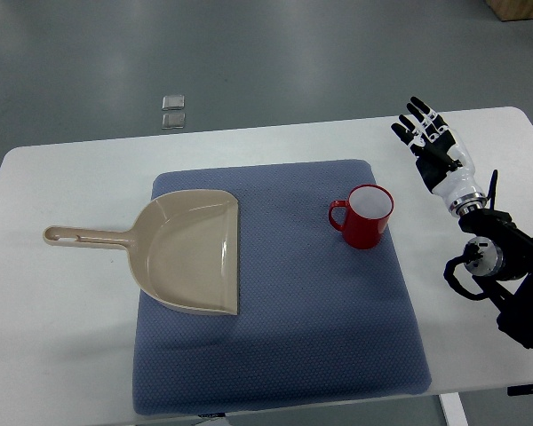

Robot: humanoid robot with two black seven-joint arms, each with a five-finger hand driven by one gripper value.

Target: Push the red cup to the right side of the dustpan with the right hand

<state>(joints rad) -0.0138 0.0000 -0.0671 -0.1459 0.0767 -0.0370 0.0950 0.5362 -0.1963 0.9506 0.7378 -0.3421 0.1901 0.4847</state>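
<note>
A red cup with a white inside stands upright on the blue mat, its handle pointing left. A beige dustpan lies on the mat's left part, handle stretching left over the white table. The cup is to the right of the dustpan, apart from it. My right hand is over the table at the right, beyond the mat's right edge and up-right of the cup, fingers stretched out and holding nothing. It does not touch the cup. The left arm is not in view.
The white table carries the mat. Its far edge runs along the top, its near edge at the bottom. Two small clear objects lie on the floor behind the table. My right arm's black joints hang over the table's right edge.
</note>
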